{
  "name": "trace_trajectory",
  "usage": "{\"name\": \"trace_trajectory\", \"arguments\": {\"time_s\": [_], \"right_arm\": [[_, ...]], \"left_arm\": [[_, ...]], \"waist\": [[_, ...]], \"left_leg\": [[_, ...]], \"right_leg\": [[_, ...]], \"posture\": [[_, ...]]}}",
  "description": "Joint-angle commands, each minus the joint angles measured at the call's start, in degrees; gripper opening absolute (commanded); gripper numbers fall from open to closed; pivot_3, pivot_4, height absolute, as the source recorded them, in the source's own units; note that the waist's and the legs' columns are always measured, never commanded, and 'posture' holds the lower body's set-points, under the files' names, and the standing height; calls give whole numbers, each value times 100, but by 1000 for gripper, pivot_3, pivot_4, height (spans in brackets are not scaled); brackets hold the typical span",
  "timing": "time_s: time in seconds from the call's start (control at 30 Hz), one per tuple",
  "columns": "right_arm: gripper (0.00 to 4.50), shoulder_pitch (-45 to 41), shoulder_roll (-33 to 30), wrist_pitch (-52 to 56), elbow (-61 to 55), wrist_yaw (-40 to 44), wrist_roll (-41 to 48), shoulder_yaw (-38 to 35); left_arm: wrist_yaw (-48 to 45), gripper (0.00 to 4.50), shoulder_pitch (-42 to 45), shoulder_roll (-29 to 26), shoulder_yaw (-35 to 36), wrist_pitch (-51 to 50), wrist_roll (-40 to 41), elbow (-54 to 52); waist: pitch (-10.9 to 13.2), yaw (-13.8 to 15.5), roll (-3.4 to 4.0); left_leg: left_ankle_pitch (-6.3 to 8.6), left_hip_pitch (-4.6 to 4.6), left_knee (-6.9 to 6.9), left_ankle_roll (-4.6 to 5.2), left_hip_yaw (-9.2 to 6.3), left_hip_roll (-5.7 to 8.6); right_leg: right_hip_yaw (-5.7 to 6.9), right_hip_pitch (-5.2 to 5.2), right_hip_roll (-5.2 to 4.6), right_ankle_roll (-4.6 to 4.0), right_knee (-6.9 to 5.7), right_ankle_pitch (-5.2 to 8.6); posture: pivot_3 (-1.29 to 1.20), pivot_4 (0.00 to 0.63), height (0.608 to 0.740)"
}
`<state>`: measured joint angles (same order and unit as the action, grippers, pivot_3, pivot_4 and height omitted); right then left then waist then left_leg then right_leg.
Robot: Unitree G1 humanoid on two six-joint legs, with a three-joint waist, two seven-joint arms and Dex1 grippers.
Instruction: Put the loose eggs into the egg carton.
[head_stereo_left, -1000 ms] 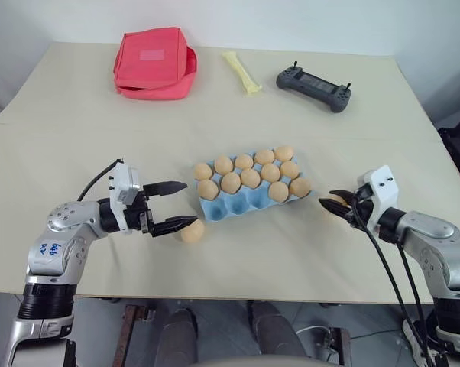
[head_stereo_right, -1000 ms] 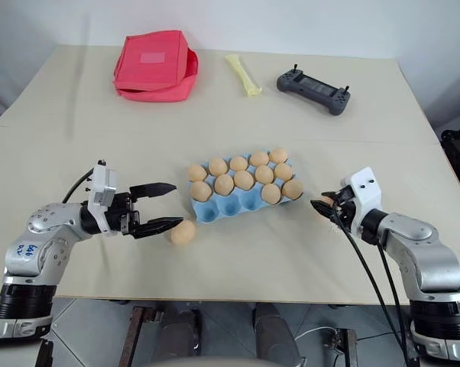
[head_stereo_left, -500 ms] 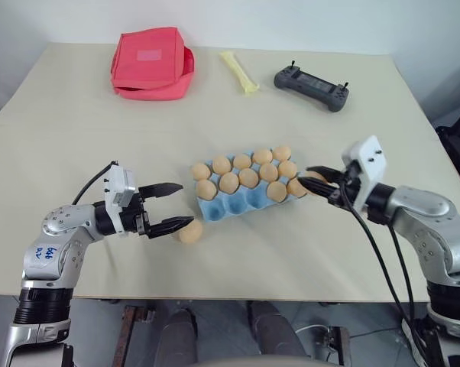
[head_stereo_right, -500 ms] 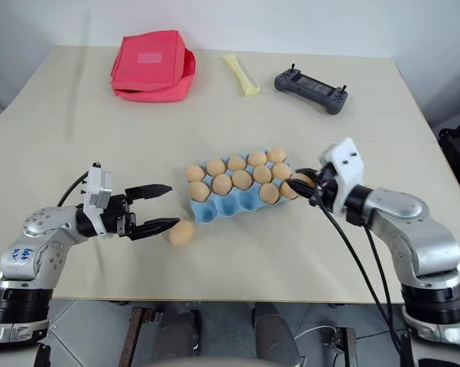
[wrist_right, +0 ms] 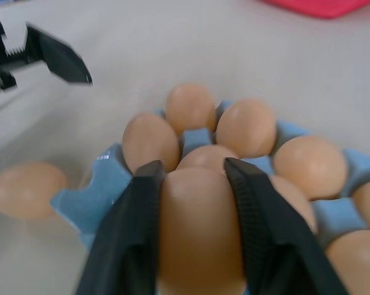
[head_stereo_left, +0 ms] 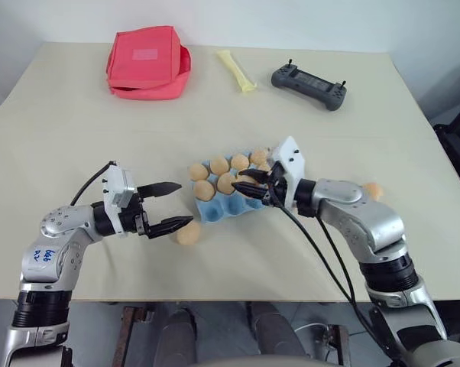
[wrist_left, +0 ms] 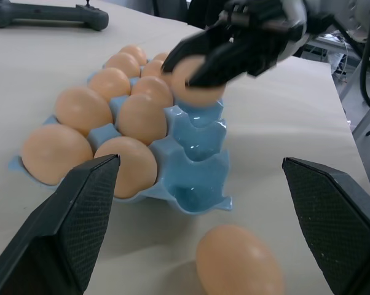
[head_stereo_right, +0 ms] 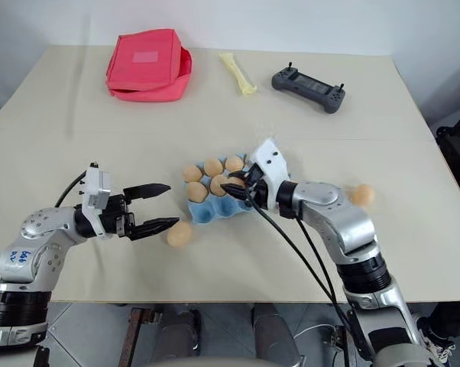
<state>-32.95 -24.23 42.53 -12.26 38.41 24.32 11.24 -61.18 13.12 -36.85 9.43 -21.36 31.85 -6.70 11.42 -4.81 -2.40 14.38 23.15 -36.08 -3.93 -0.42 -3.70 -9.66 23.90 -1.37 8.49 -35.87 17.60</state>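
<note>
I'm watching my right gripper hanging over the egg carton at table centre — its fingers are clamping an egg above the near row of cups. My left gripper is sitting at the carton's nine o'clock with fingers spread wide, and a loose egg is lying just past its lower fingertip. Another loose egg is resting out at three o'clock, well apart from the carton.
</note>
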Motion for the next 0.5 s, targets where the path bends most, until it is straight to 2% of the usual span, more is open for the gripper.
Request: {"name": "trace_trajectory", "arguments": {"time_s": [0.03,0.17,0.37,0.5], "right_arm": [[3192,-84,-78,-125,-144,134,-29,-84],[4462,-80,-168,-44,-299,139,-18,-212],[4462,155,-606,255,-922,118,276,-787],[4462,798,-1244,674,-1439,237,782,-1857]], "left_arm": [[57,4500,-91,-60,162,-7,146,-297],[67,4500,-63,-24,122,-16,143,-285],[-25,4500,153,42,-17,20,93,-80],[-118,4500,310,71,-119,49,68,88]], "waist": [[0,0,0],[0,-1,0],[0,9,0],[0,47,0]], "left_leg": [[0,0,0,0,0,0],[0,0,-2,0,0,0],[0,1,1,0,0,0],[2,4,1,-1,-1,1]], "right_leg": [[0,0,0,0,0,0],[1,1,0,0,-3,0],[1,2,0,-1,-1,1],[2,1,0,-2,4,3]], "posture": [[0,150,740],[0,150,740],[0,150,740],[0,150,740]]}}
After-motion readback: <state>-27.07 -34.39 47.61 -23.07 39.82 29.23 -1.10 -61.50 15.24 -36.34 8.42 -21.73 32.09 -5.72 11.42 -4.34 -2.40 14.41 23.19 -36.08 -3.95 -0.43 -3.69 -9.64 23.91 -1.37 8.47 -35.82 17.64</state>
